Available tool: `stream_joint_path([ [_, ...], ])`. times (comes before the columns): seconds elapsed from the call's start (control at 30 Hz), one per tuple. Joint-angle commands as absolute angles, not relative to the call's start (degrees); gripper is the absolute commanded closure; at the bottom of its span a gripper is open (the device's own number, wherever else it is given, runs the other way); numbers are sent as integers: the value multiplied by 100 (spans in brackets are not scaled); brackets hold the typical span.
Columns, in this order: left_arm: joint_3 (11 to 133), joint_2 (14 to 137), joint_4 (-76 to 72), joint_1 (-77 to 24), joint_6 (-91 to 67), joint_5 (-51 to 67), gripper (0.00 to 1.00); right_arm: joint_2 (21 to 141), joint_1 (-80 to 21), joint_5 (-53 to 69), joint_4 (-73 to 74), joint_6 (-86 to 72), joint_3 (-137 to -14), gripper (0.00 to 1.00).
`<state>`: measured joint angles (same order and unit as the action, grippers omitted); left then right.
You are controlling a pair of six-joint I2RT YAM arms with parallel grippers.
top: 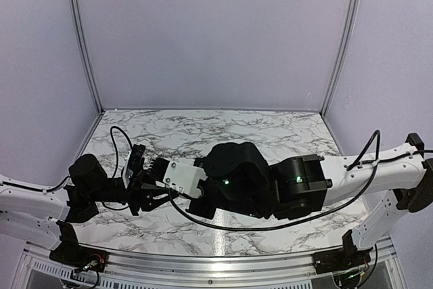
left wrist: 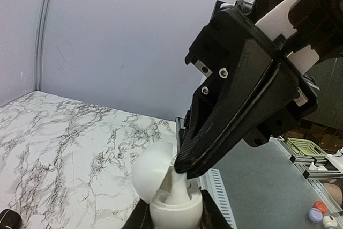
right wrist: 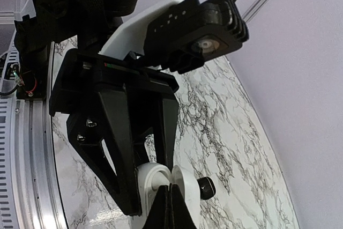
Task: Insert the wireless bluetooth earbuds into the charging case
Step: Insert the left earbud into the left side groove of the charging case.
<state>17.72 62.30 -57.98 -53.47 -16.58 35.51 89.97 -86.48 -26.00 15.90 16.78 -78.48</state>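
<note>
A lab booth: plain walls (top: 216,32), marble tabletop (top: 203,130), aluminium framing (top: 203,262).

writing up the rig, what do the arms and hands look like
Both the left arm and right arm: white links, black joints, looped black cables; green lights on the right's. On left hand and right hand: black tapering fingers, silver screws, white plate carrying a black camera.
</note>
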Motion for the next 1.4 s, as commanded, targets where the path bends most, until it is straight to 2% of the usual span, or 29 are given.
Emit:
stream_joint_path([
  [0.0, 1843, 5975, -6372, -5322, -1549, 3221, 100, 9051, -8577, -2159, 2022, 1367, -7764, 100],
  [0.7, 1780, 5840, -6370, -5317, -1262, 2743, 100, 9299, -8314, -1441, 1974, 568, -7744, 100],
  [1.0, 1743, 5933, -6372, -5322, -1239, 2745, 100, 9123, -8297, -1639, 2046, 655, -7945, 100],
  [1.37, 1740, 5964, -6350, -5317, -1226, 2743, 100, 8886, -8288, -1895, 2151, 774, -8095, 82],
])
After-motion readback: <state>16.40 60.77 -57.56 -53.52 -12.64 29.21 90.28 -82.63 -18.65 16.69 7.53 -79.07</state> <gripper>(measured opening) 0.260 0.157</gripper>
